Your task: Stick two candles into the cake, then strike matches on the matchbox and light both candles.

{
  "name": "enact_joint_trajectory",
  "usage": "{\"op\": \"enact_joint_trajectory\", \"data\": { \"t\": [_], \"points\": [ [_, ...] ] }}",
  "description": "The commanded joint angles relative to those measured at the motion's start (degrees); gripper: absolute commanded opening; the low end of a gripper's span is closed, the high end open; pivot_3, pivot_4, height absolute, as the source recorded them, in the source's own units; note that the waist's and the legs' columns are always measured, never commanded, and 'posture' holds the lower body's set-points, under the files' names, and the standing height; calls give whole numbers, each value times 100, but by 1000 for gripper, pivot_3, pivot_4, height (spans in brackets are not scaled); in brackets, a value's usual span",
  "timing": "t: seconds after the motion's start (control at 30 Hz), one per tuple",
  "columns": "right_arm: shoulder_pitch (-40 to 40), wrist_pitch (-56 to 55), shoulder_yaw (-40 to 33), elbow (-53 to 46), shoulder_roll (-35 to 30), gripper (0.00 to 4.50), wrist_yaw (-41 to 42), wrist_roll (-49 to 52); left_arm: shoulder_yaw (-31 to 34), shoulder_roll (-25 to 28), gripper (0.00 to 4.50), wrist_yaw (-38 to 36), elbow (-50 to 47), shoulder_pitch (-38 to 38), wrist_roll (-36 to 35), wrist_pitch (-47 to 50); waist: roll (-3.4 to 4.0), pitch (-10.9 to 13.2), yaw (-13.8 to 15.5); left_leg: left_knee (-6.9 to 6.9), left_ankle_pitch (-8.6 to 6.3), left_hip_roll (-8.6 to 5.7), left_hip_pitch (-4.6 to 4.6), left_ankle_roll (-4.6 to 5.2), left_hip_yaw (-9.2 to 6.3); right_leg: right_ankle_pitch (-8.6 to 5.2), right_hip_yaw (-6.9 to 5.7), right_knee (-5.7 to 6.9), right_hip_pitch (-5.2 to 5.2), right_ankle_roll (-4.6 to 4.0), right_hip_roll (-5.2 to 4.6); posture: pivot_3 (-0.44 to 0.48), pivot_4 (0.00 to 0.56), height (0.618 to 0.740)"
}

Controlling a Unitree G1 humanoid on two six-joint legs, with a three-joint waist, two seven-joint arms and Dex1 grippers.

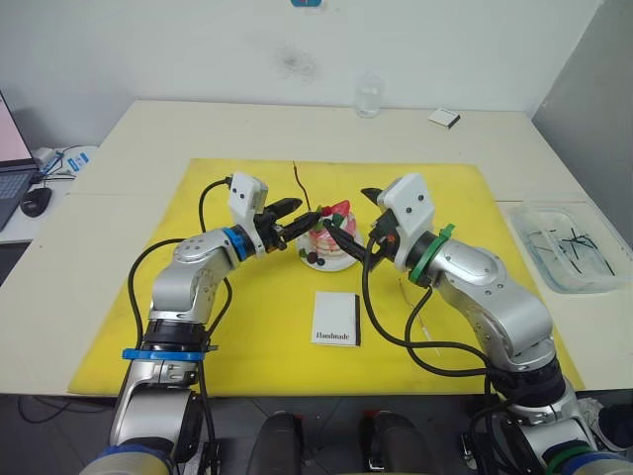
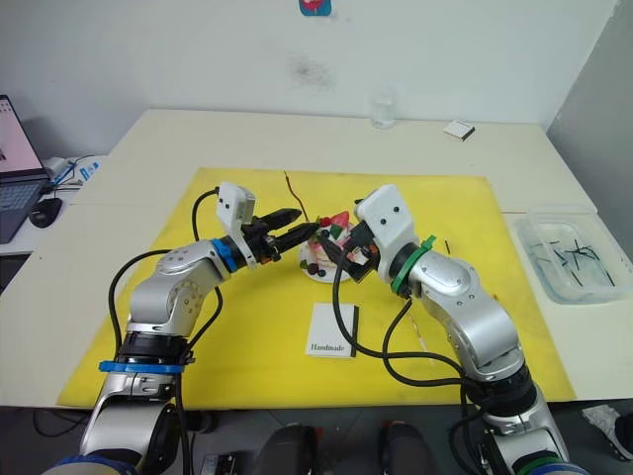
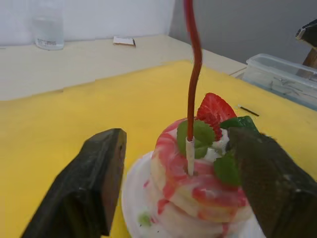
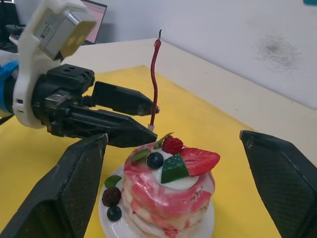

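The pink cake [image 1: 332, 240] sits on its white plate [image 1: 341, 264] at the middle of the yellow mat. The dark red candle [image 3: 192, 74] stands upright, its pale end in the cake's top edge. My left gripper [image 1: 303, 219] is open on the cake's left, one finger on each side of the candle and neither touching it. My right gripper [image 1: 356, 220] is open on the cake's right, empty, its fingers [image 4: 79, 173] spread wider than the cake. The matchbox [image 1: 336, 319] lies flat in front of the cake. A thin pale stick [image 1: 423, 322], maybe the other candle, lies under my right arm.
A short dark match [image 3: 247, 110] lies on the mat to the right of the cake. A clear plastic tub [image 1: 569, 244] holding dark sticks stands at the right. A glass [image 1: 368, 97] and a small white-and-black box [image 1: 444, 119] are at the back. A laptop [image 1: 12, 173] is at far left.
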Motion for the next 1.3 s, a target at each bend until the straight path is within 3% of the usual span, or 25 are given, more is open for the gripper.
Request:
{"op": "enact_joint_trajectory", "data": {
  "t": [0.03, 0.17, 0.27, 0.4, 0.67, 0.9, 1.0, 1.3],
  "points": [
    [27, -138, -172, -196, -71, 4500, 49, -13, 155, 286, 4438, -97, -652, 111, -147, 166, 0, 0, 0, 0, 0, 0, 0, 0, 0, 0, 0, 0, 0, 0, 0, 0, 150, 740],
    [383, -110, -364, -435, -385, 4500, 221, 69, 212, 615, 4438, -61, -1330, 347, -322, 620, 0, 0, 11, -1, 0, 0, 0, 0, -1, 0, 0, -2, 1, 0, -3, 0, 150, 740],
    [1207, 29, -718, -945, -869, 4500, 482, 289, 202, 1044, 4438, -301, -2242, 906, -538, 954, 0, 0, 9, -2, 0, 0, 0, -1, -1, -1, 4, -6, 2, 1, -9, 0, 150, 740],
    [2666, 37, -1341, -1690, -1417, 4500, 883, 665, 17, 1631, 4438, -959, -3449, 1734, -668, 679, 0, 0, 10, -12, -8, 5, 2, -12, -4, -14, 10, -8, 0, 10, -20, 0, 150, 740],
    [4656, 29, -1836, -2146, -1981, 4500, 1223, 827, -756, 1601, 4438, -1710, -4087, 1697, -400, -440, 2, 0, 22, 4, -8, 1, 22, -13, -7, -25, 5, -5, 17, -40, -20, 0, 150, 740],
    [4728, -476, -1308, -1596, -1803, 4500, 884, 274, -1180, 1419, 4438, -1885, -3801, 1521, -219, -888, 2, 0, -5, 6, -8, -1, 51, -12, -14, -24, 11, -6, 29, -40, -16, 0, 150, 740],
    [4683, -544, -1205, -1542, -1688, 3881, 776, 195, -1189, 1376, 4500, -1842, -3730, 1483, -209, -895, 2, 0, 6, 5, -8, -2, 51, -13, -13, -24, 11, -7, 34, -40, -16, 0, 150, 740],
    [4655, -463, -1195, -1493, -1702, 643, 628, 23, -1260, 1247, 4500, -1772, -3661, 1455, -123, -963, 2, 0, 8, 2, -10, -2, 44, -16, -11, -27, 10, -14, 35, -36, -14, 0, 150, 740]
  ]
}}
